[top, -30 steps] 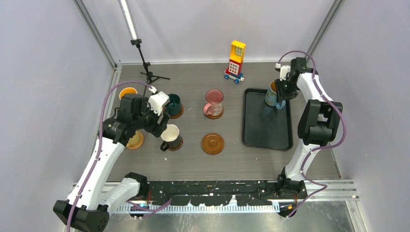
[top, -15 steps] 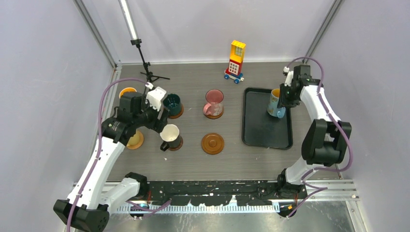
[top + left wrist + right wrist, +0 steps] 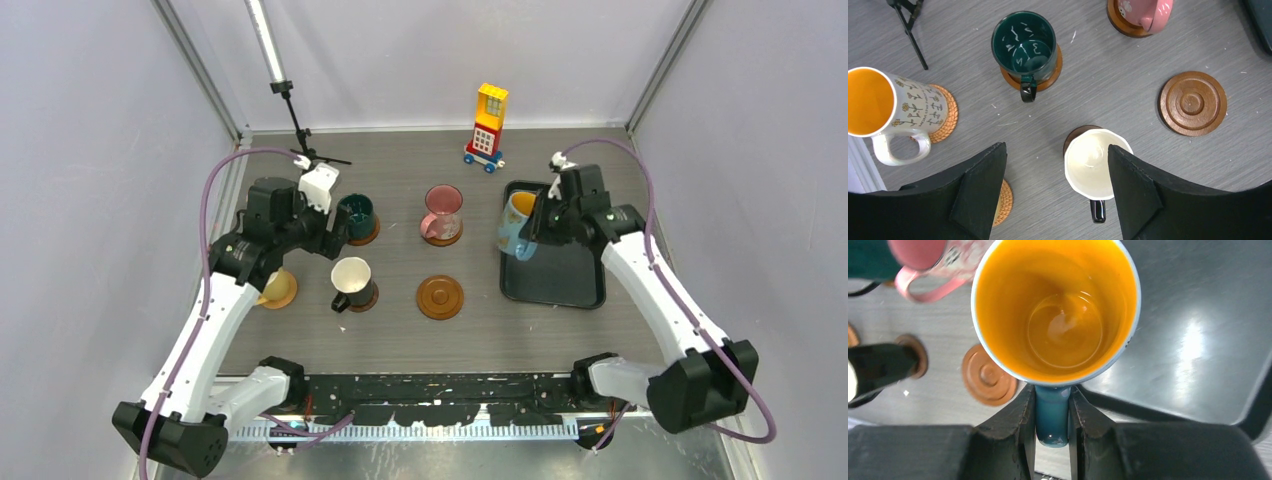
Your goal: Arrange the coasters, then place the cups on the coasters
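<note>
Blue ceramic mug with orange inside (image 3: 516,226): formerly at the far right of the black rectangular tray (image 3: 570,285), now over its left rim, handle pinched in the right end effector (image 3: 1052,426). Right arm: elbow swung outward and nearer. Left end effector (image 3: 1055,150): shifted slightly farther back.

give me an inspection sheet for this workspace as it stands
surface: grey wood-grain table, few pale specks
job's things: one coaster bare; green mug, pink mug, cream mug, white mug each on another; pale yellow mug partly hidden by left arm; blue mug held over the tray edge
clutter: toy block tower, tripod stand
grippers: left gripper open above cream mug; right gripper shut on blue mug's handle
cables: purple cables loop off both arms
surroundings: plain walls, nothing else seen
</note>
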`<state>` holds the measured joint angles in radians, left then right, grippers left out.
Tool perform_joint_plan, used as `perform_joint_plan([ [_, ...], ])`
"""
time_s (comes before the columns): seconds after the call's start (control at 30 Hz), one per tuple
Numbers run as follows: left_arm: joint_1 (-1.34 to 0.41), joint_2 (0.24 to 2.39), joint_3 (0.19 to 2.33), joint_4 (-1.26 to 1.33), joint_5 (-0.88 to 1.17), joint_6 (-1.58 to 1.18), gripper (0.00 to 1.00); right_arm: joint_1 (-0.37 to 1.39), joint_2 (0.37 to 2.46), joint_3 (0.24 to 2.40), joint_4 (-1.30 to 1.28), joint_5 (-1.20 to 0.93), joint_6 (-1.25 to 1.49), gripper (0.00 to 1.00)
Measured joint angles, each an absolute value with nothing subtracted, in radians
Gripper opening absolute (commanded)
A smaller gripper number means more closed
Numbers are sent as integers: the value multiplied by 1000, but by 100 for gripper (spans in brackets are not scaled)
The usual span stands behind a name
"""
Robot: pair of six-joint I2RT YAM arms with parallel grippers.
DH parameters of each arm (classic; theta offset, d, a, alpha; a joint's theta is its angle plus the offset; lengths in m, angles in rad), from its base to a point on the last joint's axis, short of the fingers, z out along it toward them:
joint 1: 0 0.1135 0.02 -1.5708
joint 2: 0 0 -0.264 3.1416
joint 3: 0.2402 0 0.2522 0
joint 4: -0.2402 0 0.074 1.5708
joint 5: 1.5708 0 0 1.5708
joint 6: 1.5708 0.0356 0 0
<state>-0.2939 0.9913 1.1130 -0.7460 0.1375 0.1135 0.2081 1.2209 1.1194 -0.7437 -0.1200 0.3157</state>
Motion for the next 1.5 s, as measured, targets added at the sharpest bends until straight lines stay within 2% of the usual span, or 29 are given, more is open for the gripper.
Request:
perform_joint_plan([
  [0.3,-294,991,1127,-743,112,108,76,541,1100,1001,-717,-36,522,0],
  [0.67,-294,991,1127,-743,105,89,76,818,1140,888,-505,88,476,0],
  [1.03,-294,978,1127,-742,105,85,76,914,1198,818,-339,141,379,0],
  [1.5,-294,978,1121,-728,107,85,76,935,1206,741,-257,149,351,0],
])
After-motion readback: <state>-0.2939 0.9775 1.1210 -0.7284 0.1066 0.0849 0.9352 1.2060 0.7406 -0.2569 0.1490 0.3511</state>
